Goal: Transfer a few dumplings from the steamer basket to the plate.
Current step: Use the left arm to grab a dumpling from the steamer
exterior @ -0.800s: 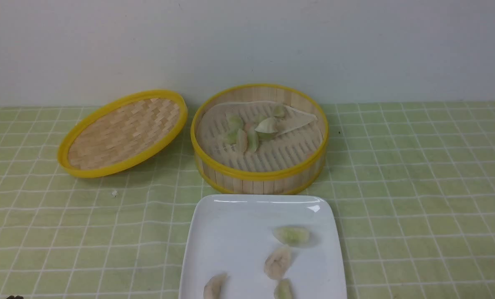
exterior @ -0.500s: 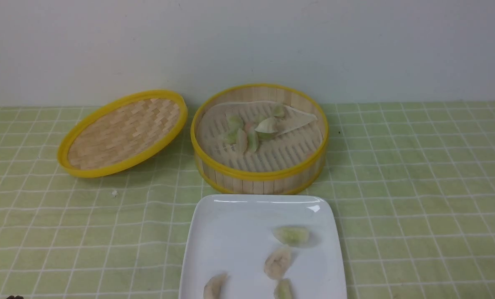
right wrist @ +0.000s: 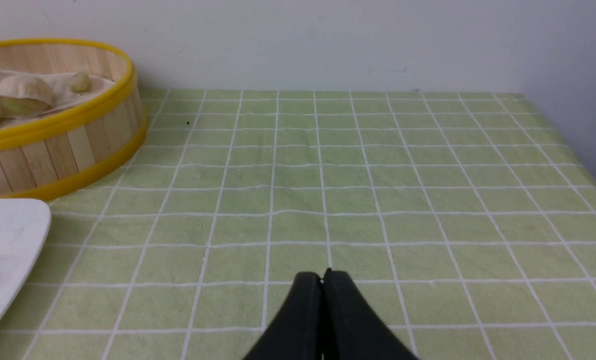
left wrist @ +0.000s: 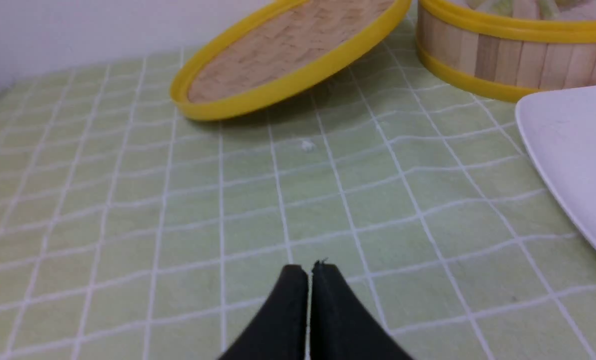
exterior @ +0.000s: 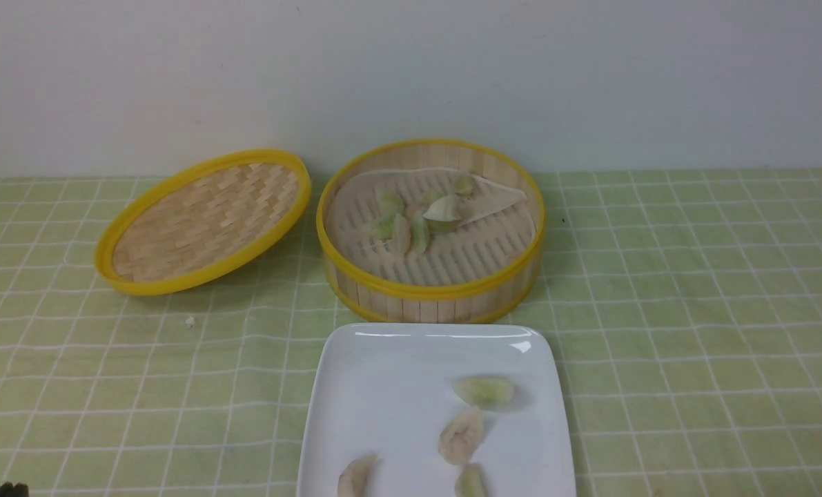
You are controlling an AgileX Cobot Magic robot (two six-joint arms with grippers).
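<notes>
On the green-checked bench (exterior: 693, 310), the steamer basket (exterior: 430, 290) holds clustered dumplings (exterior: 417, 217) on its liner, with a tilted lid (exterior: 203, 221) beside it. The plate (exterior: 383, 400) just in front carries four more. The left jaws and right jaws are pressed together, empty.

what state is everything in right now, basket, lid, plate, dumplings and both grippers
Round bamboo steamer basket with yellow rims: uncovered, holding dumplings.
Shallow woven yellow-rimmed lid: off, tilted, raised edge toward the basket.
Glossy white rounded-square plate: flat on the cloth, partly filled.
Pale pleated dumplings: several in the basket, four in view on the plate.
Black left gripper: shut, empty.
Black right gripper: shut, empty.
</notes>
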